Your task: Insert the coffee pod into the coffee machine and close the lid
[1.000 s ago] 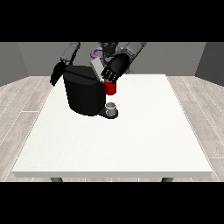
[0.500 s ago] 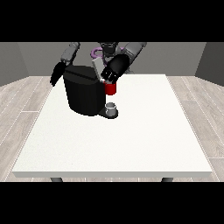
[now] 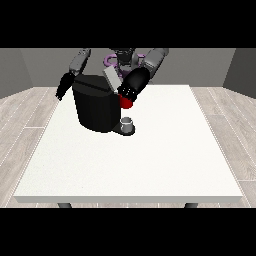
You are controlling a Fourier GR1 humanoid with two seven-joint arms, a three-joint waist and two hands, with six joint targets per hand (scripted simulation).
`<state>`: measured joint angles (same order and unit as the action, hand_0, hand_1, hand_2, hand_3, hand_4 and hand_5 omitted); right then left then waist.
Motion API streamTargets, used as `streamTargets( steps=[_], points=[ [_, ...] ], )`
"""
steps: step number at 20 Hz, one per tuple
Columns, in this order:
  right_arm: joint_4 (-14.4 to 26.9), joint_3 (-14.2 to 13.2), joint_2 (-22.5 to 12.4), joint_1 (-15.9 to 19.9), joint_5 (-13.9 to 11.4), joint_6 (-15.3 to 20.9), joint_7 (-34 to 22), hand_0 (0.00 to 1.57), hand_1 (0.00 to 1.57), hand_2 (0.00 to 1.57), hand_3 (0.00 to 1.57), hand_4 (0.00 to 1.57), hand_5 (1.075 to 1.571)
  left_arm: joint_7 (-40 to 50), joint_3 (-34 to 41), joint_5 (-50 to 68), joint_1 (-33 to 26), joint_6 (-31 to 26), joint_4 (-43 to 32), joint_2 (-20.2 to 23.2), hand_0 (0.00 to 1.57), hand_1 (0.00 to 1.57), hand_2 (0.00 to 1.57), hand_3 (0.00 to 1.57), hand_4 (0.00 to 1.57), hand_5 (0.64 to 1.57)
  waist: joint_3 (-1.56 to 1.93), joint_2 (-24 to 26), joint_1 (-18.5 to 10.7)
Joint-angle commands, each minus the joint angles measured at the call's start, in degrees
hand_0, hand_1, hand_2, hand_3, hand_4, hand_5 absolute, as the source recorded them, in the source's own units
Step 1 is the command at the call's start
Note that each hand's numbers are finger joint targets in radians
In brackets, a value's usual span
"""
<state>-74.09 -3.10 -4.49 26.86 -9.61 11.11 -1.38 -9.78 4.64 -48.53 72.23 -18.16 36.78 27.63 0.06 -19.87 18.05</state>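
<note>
The white counter [image 3: 150, 160] fills most of the front view, a broad plain slab on dark legs, with pale wood-plank floor on either side of it and grey walls behind. On the counter's far part, toward the view's left, stands the coffee machine [image 3: 97, 107], the landmark here: a squat black body, upright, taller than wide, its front facing the camera and slightly toward the view's right. A pale grey lid [image 3: 113, 80] rises from the machine's top at a slant, tilted up and back, so the machine stands open. At the machine's foot, on its right side in the view, a small grey cup [image 3: 128, 124] sits upright on a dark base. Just above that cup, at the machine's upper right, shows a red thing at the machine [image 3: 126, 103], rounded and partly covered.

Behind the machine the robot leans in with both arms. The hand at the view's right [image 3: 129, 91] is black and lies against the machine's upper right corner, just below the lid and right over the red thing; whether its fingers are curled or straight cannot be told. The hand at the view's left [image 3: 63, 87] hangs beside the machine's upper left edge, pointing downward, its fingers looking straight and holding nothing.

The coffee pod is the red thing at the machine
</note>
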Motion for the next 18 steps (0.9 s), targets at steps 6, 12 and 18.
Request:
streamTargets(
  steps=[6,12,18],
  points=[
    [1.38,-0.05,0.32,0.99,-0.48,0.66,0.15,0.00,0.00,0.00,0.00,0.06,1.571,0.19,0.89,0.12,1.27,3.07,0.05,-2.84,1.15,1.15,1.15,0.95,0.00,1.571,-0.04,-0.38,-0.26],
    [1.52,-0.22,-1.88,1.60,-0.56,-1.34,0.75,0.00,0.00,0.00,0.00,0.11,1.571,-0.39,1.53,-0.27,2.88,4.19,-0.18,-1.76,1.21,1.21,1.19,0.97,0.00,1.571,-0.04,-1.63,1.13],
    [0.51,0.45,0.79,0.74,-1.45,1.78,0.33,0.00,0.00,0.00,0.00,0.22,1.571,-5.48,0.61,-1.99,2.20,5.12,-0.22,1.52,1.14,1.14,1.12,0.84,0.00,1.571,-0.04,-2.25,0.41]
  ],
)
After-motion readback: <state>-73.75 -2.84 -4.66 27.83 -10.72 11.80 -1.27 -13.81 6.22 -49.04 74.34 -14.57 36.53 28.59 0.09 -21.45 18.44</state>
